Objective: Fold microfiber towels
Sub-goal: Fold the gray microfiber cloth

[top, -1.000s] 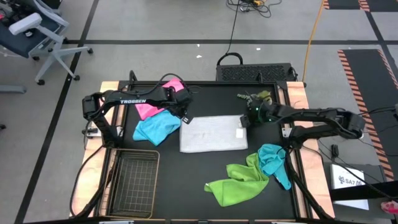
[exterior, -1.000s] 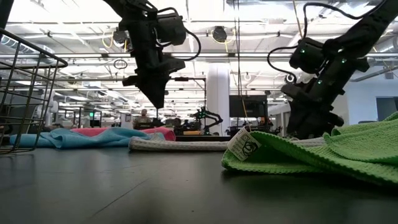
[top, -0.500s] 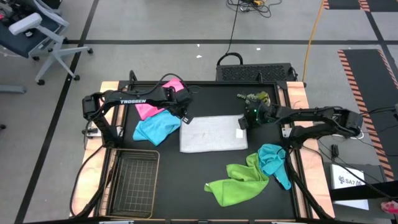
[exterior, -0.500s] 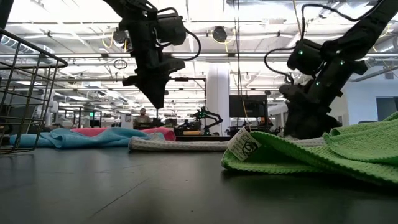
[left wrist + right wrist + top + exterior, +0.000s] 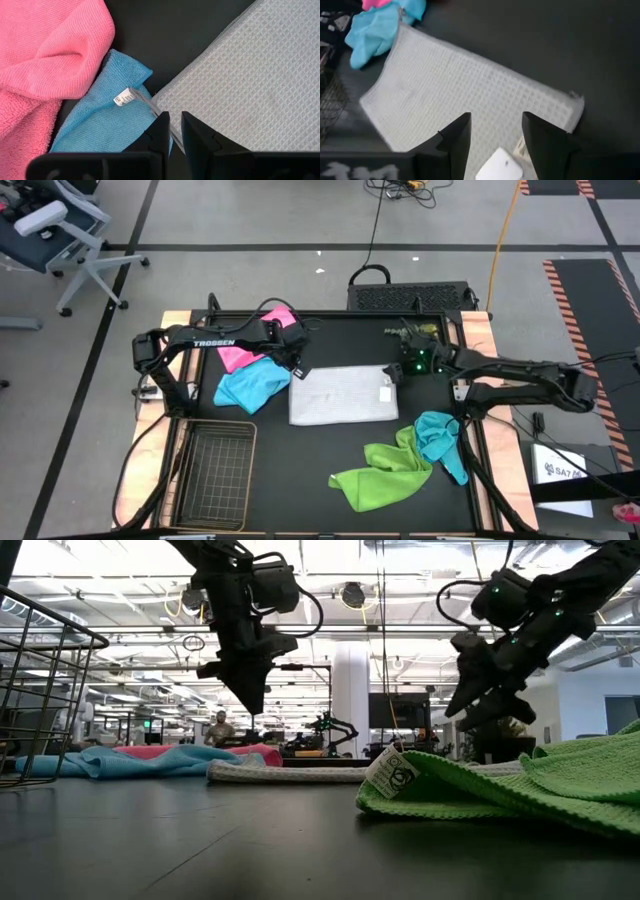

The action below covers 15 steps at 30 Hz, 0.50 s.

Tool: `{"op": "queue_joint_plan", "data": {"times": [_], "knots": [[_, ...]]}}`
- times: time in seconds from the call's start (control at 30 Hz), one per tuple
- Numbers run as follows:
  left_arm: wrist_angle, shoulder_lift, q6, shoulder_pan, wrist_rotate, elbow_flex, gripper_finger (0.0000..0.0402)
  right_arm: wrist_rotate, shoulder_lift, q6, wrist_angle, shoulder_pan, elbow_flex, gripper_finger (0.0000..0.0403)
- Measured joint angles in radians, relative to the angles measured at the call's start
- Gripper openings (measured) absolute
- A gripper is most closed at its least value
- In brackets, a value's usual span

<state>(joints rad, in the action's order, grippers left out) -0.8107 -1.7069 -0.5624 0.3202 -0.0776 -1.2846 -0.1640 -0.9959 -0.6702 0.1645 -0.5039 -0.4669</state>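
Working at a black table (image 5: 330,450), I have a pale grey-white towel (image 5: 343,394) lying flat in the middle, already a tidy rectangle with a small white tag at its right edge. My left gripper (image 5: 297,366) hangs above the towel's far-left corner, fingers drawn nearly together with only a thin slit between them and nothing in it. My right gripper (image 5: 403,369) hovers off the towel's far-right corner, fingers partly open and empty, the waffle weave of the cloth showing between them in the right wrist view.

To the left of the grey-white towel, a light blue towel (image 5: 251,387) lies crumpled, touching a pink towel (image 5: 252,338) bunched farther back. Near the front right, a lime green towel (image 5: 382,471) sprawls in loose folds, with a teal towel (image 5: 441,439) heaped against its right side. A wire mesh basket (image 5: 213,475) sits at the near-left corner, and a small potted plant (image 5: 420,335) stands at the far right.

These cloths look light, soft and limp, so I judge they will sag and drape when lifted, and the nap should give my fingers good purchase. The flat one is best taken by pinching two corners along one edge, one in each gripper. The crumpled ones would need a pinch on an exposed edge or corner, then spreading flat before any fold.
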Motion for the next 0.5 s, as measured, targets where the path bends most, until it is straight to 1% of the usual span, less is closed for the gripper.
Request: {"op": "queue_joint_plan", "data": {"times": [0.1, 0.2, 0.3, 0.5], "knots": [[0.0, 0.0, 0.0, 0.0, 0.0, 0.0, 0.0049, -0.024, 0.039, -0.008, 0.033, 0.005, 0.0, 0.0167], [0.0, 0.0, 0.0, 0.0, 0.001, 0.0, 0.0049, -0.048, 0.075, -0.022, 0.025, 0.011, 0.0, 0.0167], [0.0, 0.0, 0.0, 0.0, 0.001, 0.0, 0.0049, -0.071, 0.118, -0.03, -0.028, 0.011, 0.0, 0.0167], [0.0, 0.0, 0.0, 0.0, 0.002, 0.0, 0.0049, -0.129, 0.193, -0.098, -0.172, 0.02, -0.009, 0.0166]]}}
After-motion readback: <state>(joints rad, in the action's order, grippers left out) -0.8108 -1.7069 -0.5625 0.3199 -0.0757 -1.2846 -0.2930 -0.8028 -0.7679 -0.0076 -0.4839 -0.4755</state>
